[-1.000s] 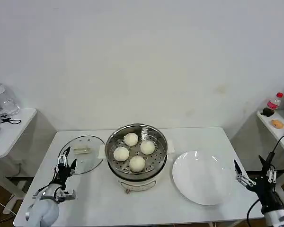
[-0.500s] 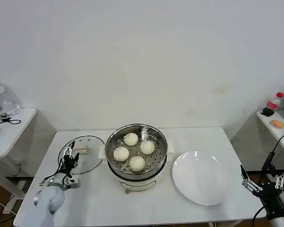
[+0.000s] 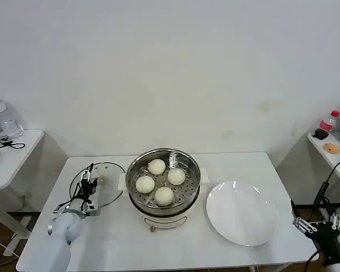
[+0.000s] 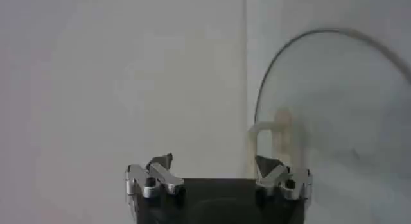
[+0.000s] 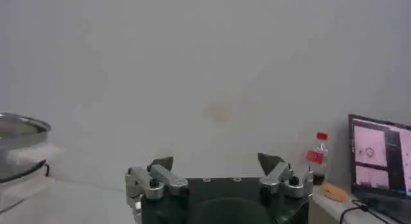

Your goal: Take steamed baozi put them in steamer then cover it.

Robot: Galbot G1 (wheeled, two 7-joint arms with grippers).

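Note:
The steamer (image 3: 163, 209), a shiny steel pot on a white base, stands mid-table and holds several cream-white baozi (image 3: 156, 166) on its perforated tray. The cover (image 3: 105, 190), a clear glass lid, lies flat on the table to the steamer's left. My left gripper (image 3: 89, 180) hovers over the cover's left half, close to its cream handle (image 4: 270, 138). In the left wrist view the left gripper (image 4: 215, 162) is open, with the handle just beyond one fingertip. My right gripper (image 3: 317, 222) hangs open off the table's front right corner; the right wrist view shows nothing between its fingers (image 5: 217, 161).
A bare white plate (image 3: 242, 212) lies to the right of the steamer. Side tables stand at both edges; the right one carries a bottle (image 3: 327, 122). The steamer's rim (image 5: 19, 126) shows far off in the right wrist view.
My left gripper has moved forward and right over the cover toward its handle. My right gripper has drawn back and down, away from the plate toward the corner.

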